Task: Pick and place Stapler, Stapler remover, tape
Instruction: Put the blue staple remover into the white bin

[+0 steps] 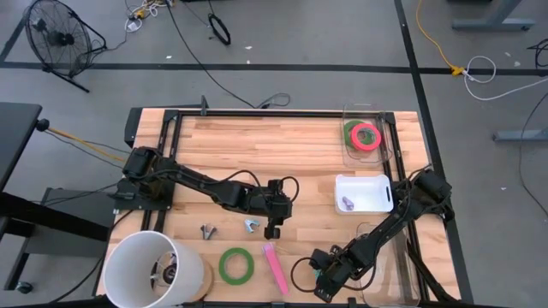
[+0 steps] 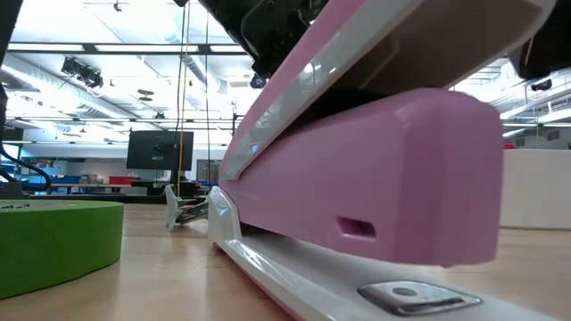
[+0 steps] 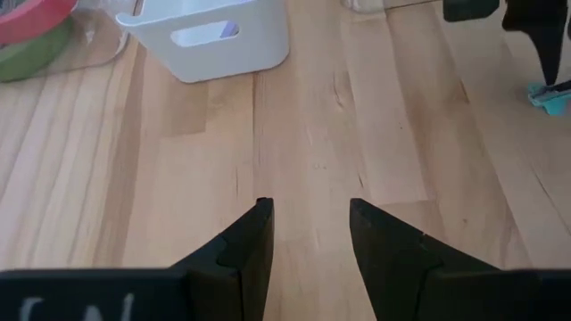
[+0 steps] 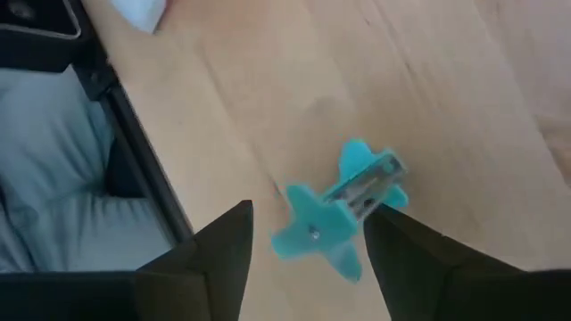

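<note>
Remover [image 4: 343, 209] between right claw [image 4: 308, 236] fingers

I see a light wooden table [image 1: 282, 145] with plank joints. Lying directly on it: a green tape roll [image 1: 235, 265] near the front edge, a pink stapler [image 1: 275, 268] just beside it, a small metal staple remover [image 1: 208, 231] and a blue one [image 1: 251, 225] nearby. A teal staple remover [image 4: 343, 209] lies near the right front edge. A white bin [image 1: 364, 193] and a clear container [image 1: 366, 137] holding tape rolls sit at right.
</note>
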{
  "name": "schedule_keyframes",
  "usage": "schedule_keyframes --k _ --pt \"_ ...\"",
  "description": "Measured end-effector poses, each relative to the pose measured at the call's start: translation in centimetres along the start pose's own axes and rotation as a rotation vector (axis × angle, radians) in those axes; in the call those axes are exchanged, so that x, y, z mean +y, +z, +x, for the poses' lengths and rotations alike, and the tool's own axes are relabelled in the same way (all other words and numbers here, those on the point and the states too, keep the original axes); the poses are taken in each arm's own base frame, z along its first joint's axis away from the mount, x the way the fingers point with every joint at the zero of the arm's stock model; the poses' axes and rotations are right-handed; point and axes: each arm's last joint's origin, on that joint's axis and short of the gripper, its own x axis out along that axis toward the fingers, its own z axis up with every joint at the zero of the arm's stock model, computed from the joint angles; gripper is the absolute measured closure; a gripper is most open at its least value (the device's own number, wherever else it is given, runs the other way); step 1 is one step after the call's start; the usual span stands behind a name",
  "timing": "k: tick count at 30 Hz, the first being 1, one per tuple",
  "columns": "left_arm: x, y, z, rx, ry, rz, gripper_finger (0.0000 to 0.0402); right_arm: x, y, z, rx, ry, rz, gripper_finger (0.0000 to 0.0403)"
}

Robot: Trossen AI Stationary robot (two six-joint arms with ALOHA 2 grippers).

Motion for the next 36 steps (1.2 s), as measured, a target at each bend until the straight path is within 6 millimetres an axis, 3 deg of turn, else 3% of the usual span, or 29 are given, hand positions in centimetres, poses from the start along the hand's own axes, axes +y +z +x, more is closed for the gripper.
schedule_keyframes --k 7,15,22,28,36 --pt "0.0 0.0 0.0 0.003 0.000 -0.021 0.0248 0.0 0.1 0.7 -0.045 -0.008 0.008 0.0213" --pt "0.0 -0.1 0.0 0.007 0.000 -0.027 0.0248 -0.2 0.1 0.8 -0.039 -0.026 -0.038 0.0380" --pt "0.0 -0.2 0.0 0.015 0.000 -0.043 0.0248 -1.3 0.8 -0.3 -0.024 -0.119 -0.052 0.0378" --pt "-0.1 -0.2 0.0 0.018 -0.003 -0.043 0.0248 -2.6 2.1 -5.2 -0.107 -0.226 -0.071 0.0382" --pt "-0.1 -0.3 0.0 0.026 -0.003 -0.047 0.0248 -5.6 2.3 -14.1 -0.203 -0.358 -0.006 0.0382"
